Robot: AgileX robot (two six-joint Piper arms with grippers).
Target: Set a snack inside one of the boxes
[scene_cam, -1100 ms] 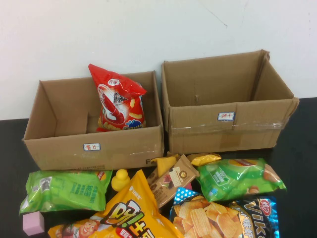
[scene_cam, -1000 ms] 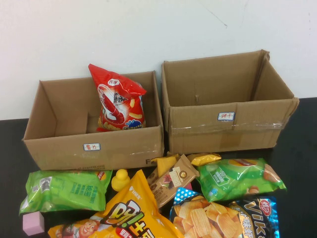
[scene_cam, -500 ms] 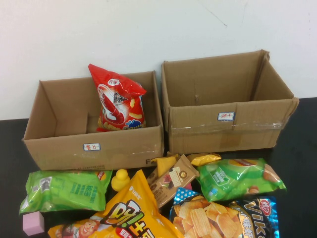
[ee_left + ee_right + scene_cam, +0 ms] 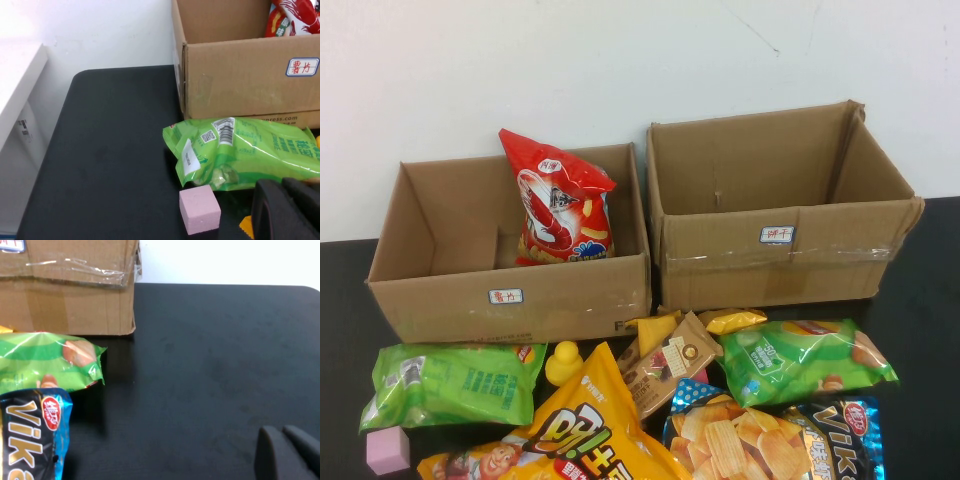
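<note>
Two open cardboard boxes stand at the back: the left box (image 4: 510,295) and the right box (image 4: 780,255). A red shrimp-snack bag (image 4: 560,205) stands upright in the left box. In front lie a green bag (image 4: 450,382), a yellow bag (image 4: 582,432), a brown bar pack (image 4: 665,365), a green chips bag (image 4: 807,360), an orange chips bag (image 4: 735,442) and a blue bag (image 4: 847,435). My left gripper (image 4: 281,185) is shut and empty, well above the table near the green bag (image 4: 240,152). My right gripper (image 4: 281,431) is shut and empty over bare table, right of the blue bag (image 4: 30,432). Neither gripper shows in the high view.
A pink cube (image 4: 388,450) lies at the front left, close to my left gripper in the left wrist view (image 4: 200,209). A small yellow duck (image 4: 562,360) sits between the green and yellow bags. The right box's corner (image 4: 100,305) is beyond my right gripper. The table is black.
</note>
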